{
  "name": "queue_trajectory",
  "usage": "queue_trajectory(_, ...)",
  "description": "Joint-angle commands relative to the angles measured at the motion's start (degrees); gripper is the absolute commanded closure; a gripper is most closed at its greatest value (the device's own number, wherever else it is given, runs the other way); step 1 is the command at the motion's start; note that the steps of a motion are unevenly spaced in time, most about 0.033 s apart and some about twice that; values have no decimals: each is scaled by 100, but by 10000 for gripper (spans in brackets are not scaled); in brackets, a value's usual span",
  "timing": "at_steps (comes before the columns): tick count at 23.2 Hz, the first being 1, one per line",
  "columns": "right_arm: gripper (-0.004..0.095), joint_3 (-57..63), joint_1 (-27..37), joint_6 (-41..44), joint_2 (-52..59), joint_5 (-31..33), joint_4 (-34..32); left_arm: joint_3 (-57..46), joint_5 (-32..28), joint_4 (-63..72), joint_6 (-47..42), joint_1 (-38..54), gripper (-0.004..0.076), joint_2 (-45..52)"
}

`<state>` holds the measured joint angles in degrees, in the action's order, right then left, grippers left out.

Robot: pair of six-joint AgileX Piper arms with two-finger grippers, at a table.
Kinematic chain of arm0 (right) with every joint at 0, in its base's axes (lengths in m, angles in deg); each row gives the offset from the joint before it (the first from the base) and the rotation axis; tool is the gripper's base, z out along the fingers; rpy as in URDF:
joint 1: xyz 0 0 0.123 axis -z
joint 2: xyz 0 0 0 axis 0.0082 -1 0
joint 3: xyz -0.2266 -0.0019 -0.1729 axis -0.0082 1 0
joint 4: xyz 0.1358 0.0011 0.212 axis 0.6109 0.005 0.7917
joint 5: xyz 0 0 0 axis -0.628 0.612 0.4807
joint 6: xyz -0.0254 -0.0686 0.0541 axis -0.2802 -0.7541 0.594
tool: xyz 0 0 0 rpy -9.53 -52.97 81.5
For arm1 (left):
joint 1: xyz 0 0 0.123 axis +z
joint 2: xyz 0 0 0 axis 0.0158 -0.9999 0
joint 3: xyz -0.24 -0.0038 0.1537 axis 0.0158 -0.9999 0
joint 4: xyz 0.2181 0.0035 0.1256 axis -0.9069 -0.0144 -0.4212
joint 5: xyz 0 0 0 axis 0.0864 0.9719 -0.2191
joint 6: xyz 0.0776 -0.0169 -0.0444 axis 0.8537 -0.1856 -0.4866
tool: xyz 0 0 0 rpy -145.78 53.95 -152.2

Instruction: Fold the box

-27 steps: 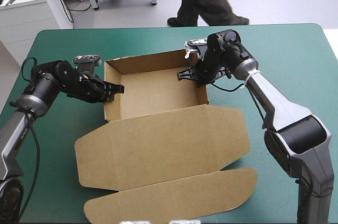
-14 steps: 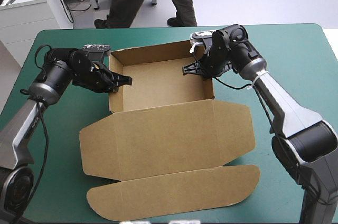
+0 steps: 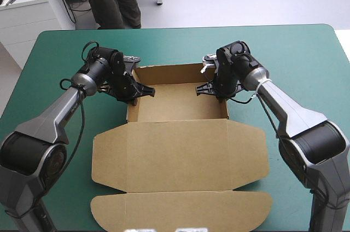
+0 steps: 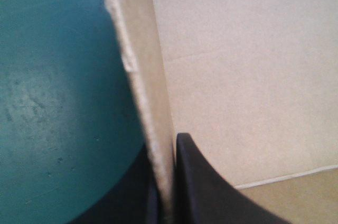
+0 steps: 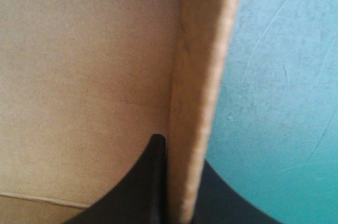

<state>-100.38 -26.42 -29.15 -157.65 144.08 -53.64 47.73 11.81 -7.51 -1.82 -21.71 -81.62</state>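
Box [image 3: 180,150]: brown, sits centre of the high frame on the table [image 3: 306,57]. It stands as an open tray [image 3: 180,103] in the upper centre. Its lid [image 3: 180,158] lies flat toward the lower frame, and the rounded tuck flap [image 3: 180,213] runs to the bottom edge of the picture.

Tray: far, left and right walls stand upright.

Left gripper [image 3: 134,91]: pinching the tray's left wall toward the near-left corner. In the left wrist view the box [image 4: 237,76] wall stands edge-on in the left gripper [image 4: 162,155], one black finger inside the tray and one outside, both tight against the board.

Right gripper [image 3: 210,88]: pinching the right wall toward the near-right corner. In the right wrist view the box [image 5: 79,76] wall is likewise clamped in the right gripper [image 5: 182,182], with one finger on the tray side and one on the cover side.

Open room:
- The teal-green cover [image 3: 54,51] is bare in a band across the upper frame, between the far wall and the table's far edge.
- There is a wide bare area at right of the frame and one about as wide at left.
- The lid's side flaps reach out left and right at mid-frame, short of the table's side edges.

Board faces: plain brown in every view, with crease lines only.
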Motion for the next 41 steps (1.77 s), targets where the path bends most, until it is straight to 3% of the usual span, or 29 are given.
queue_trajectory(1, 926, -161, -16, -195, 235, 57, 134, 139, -120, -33, 396, -84, 734, 174)
queue_trajectory(11, 912, -161, -16, -195, 224, 57, -221, 139, -190, -132, 463, -84, 727, 174)
queue_trajectory(14, 847, -161, -16, -195, 224, 57, -239, 139, -190, -144, 463, -84, 680, 174)
queue_trajectory(18, 644, -161, -16, -106, 224, 57, -256, 139, -179, -144, 463, -84, 533, 174)
queue_trajectory(19, 531, -161, -16, -64, 224, 57, -243, 139, -170, -120, 463, -84, 436, 174)
queue_trajectory(21, 443, -161, -16, -64, 224, 57, -256, 139, -170, -55, 463, -84, 321, 174)
queue_trajectory(23, 381, -161, -16, -64, 224, 57, -306, 139, -170, -30, 463, -84, 219, 174)
queue_trajectory(26, 345, -272, -16, 97, 224, 57, -450, 139, -182, -30, 463, -84, 143, 186)
queue_trajectory(31, 346, -1099, -16, 122, 224, 57, -449, 687, 182, -151, 463, -84, 143, 210)
queue_trajectory(35, 346, -2135, -16, 86, 339, 57, -474, 2415, 628, -517, 463, -84, 143, 219)
queue_trajectory(41, 346, -2208, -16, 43, 975, 57, -1214, 3476, 628, -450, 463, -84, 206, 662)
